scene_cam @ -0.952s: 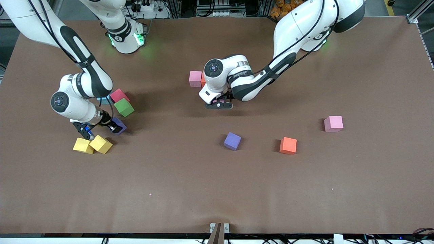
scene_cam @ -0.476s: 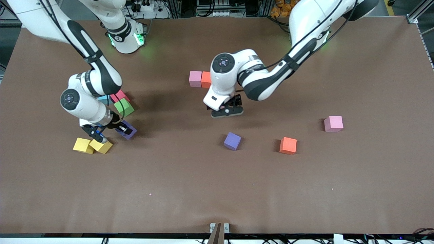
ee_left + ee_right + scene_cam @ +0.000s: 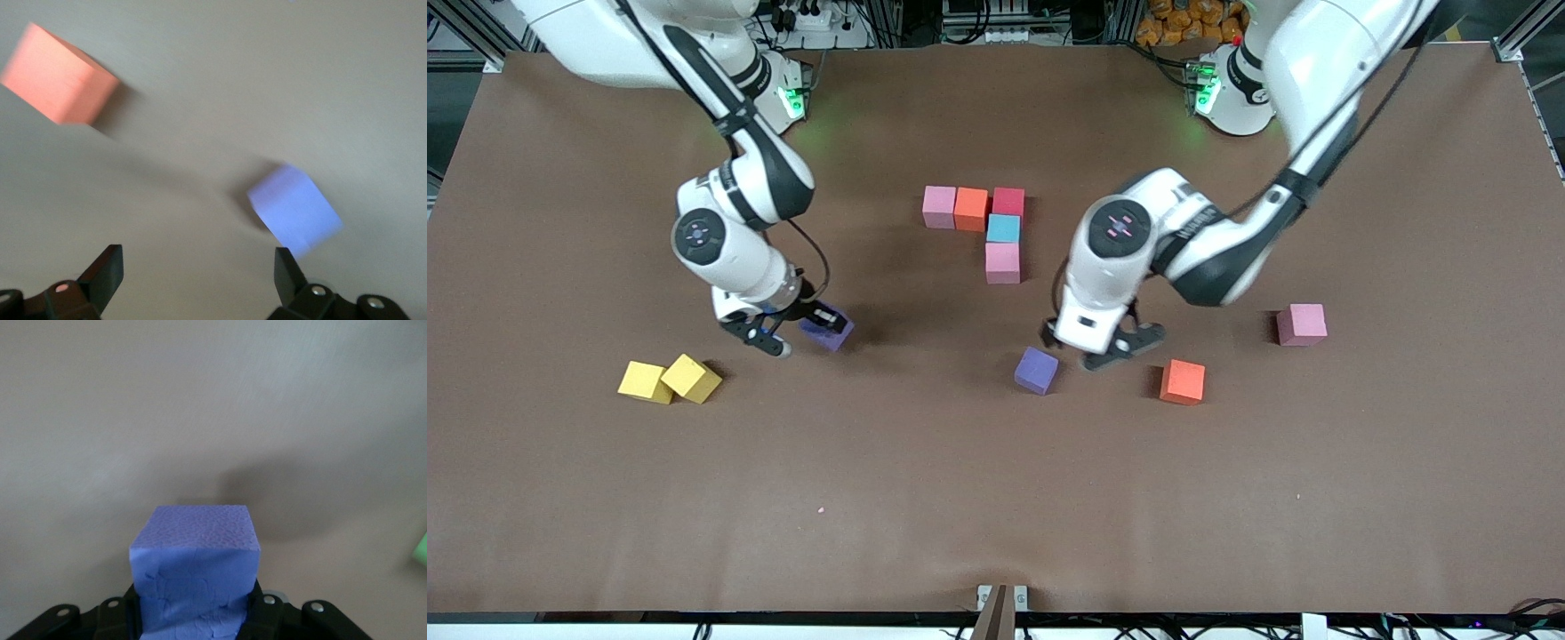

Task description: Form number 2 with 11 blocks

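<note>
Right wrist view: gripped purple cube (image 3: 195, 570).

The brown table (image 3: 996, 498) carries thirteen cubes, three of them under my right arm. Near its centre, toward twelve o'clock, a pink cube (image 3: 939, 206), an orange cube (image 3: 970, 209) and a red cube (image 3: 1008, 201) sit touching in a row; a light blue cube (image 3: 1003, 228) and a second pink cube (image 3: 1003, 263) run down from the red one toward six o'clock. A purple cube (image 3: 1036, 370) and another orange cube (image 3: 1183, 381) lie around five o'clock, a third pink cube (image 3: 1302, 324) at three o'clock, two touching yellow cubes (image 3: 669, 380) at eight o'clock.
</note>
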